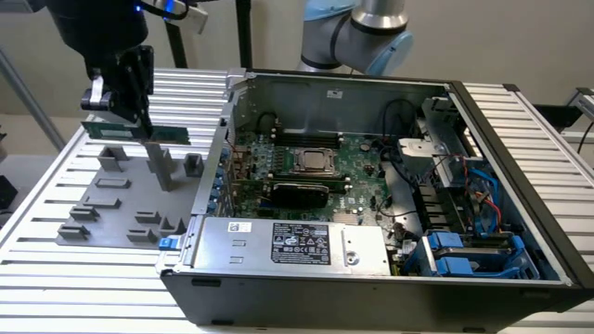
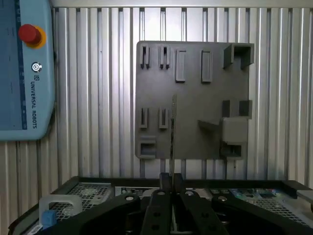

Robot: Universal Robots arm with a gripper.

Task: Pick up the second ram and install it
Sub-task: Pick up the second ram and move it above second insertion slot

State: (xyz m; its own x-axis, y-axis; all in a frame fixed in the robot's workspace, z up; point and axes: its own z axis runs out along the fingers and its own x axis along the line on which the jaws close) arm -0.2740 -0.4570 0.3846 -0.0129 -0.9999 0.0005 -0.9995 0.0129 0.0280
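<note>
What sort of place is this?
Probably a robotics lab bench for computer assembly: an open computer case on a slatted metal table, a gray fixture plate, and the gripper holding a ram stick.

Open computer case [image 1: 371,299] sits on the ribbed metal table [image 1: 83,285], motherboard [image 1: 357,198] exposed, processor socket [image 1: 316,161] at its middle. Silver power supply [image 1: 288,243] along the near wall, blue drive caddies [image 1: 464,254] beside it. At the exterior view's left, a gray fixture plate [image 1: 130,198] carries small blocks.
</note>
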